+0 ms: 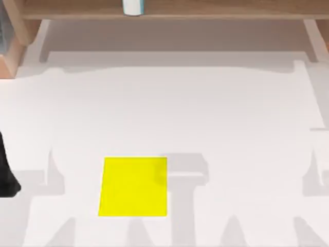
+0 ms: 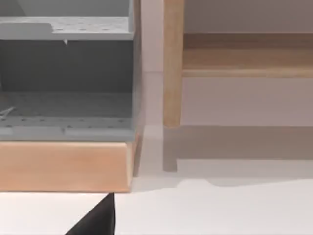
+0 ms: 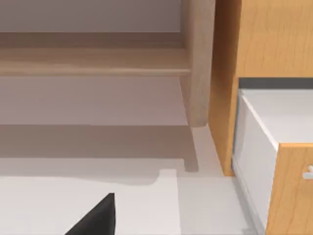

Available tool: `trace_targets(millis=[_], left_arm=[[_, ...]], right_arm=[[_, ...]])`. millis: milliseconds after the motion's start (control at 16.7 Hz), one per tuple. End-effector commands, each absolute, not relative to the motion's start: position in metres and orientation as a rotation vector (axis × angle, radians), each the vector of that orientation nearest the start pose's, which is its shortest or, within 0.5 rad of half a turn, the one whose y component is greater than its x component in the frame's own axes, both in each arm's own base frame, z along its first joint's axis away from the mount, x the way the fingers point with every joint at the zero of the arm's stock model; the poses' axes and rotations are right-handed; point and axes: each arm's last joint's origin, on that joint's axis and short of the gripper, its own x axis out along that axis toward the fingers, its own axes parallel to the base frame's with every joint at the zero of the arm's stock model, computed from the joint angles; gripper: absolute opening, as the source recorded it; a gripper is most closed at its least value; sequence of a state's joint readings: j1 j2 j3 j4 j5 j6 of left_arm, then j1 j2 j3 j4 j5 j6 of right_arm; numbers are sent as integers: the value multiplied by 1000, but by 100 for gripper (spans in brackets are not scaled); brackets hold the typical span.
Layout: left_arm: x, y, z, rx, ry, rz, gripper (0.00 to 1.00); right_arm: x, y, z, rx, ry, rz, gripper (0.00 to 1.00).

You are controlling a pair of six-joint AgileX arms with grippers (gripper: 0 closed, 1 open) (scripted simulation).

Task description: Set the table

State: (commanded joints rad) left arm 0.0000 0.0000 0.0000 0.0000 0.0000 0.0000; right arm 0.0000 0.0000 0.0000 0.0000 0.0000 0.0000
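the white table (image 1: pixel 205 113) stretches wide across the room, and a yellow square mat (image 1: pixel 133 186) lies flat on it, toward the near edge and a little left of the middle. far behind the mat a light-brown wooden shelf (image 1: pixel 216 9) runs along the back, with a small white and blue container (image 1: pixel 132 6) standing on it. left of the mat, at the table's left edge, a dark part of the left arm (image 1: pixel 6 172) shows. a dark tip of the left gripper (image 2: pixel 95 220) hangs above the table near a grey perforated rack (image 2: pixel 66 78) on a wooden base; a dark tip of the right gripper (image 3: pixel 95 220) hangs near an orange wooden cabinet (image 3: pixel 264 49).
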Motion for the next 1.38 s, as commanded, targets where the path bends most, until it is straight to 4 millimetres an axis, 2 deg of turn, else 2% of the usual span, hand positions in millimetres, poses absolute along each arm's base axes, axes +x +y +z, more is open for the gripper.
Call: trace_targets(millis=[180, 360, 540, 720, 900, 1080, 1200, 1380], left_arm=[[106, -1, 160, 0, 0, 0, 100], [106, -1, 160, 0, 0, 0, 100], [106, -1, 160, 0, 0, 0, 100], [106, -1, 160, 0, 0, 0, 100], [106, -1, 160, 0, 0, 0, 100], [106, -1, 160, 0, 0, 0, 100], [106, -1, 160, 0, 0, 0, 100], [106, -1, 160, 0, 0, 0, 100]], right_arm=[[106, -2, 162, 0, 9, -7, 100], [107, -7, 177, 6, 87, -58, 100], [113, -15, 211, 22, 224, -135, 100], [135, -26, 260, 46, 386, -211, 100], [178, -46, 308, 78, 562, -278, 100], [242, -77, 337, 112, 746, -325, 100], [290, -100, 338, 134, 876, -339, 100], [361, -132, 311, 163, 1070, -331, 100]])
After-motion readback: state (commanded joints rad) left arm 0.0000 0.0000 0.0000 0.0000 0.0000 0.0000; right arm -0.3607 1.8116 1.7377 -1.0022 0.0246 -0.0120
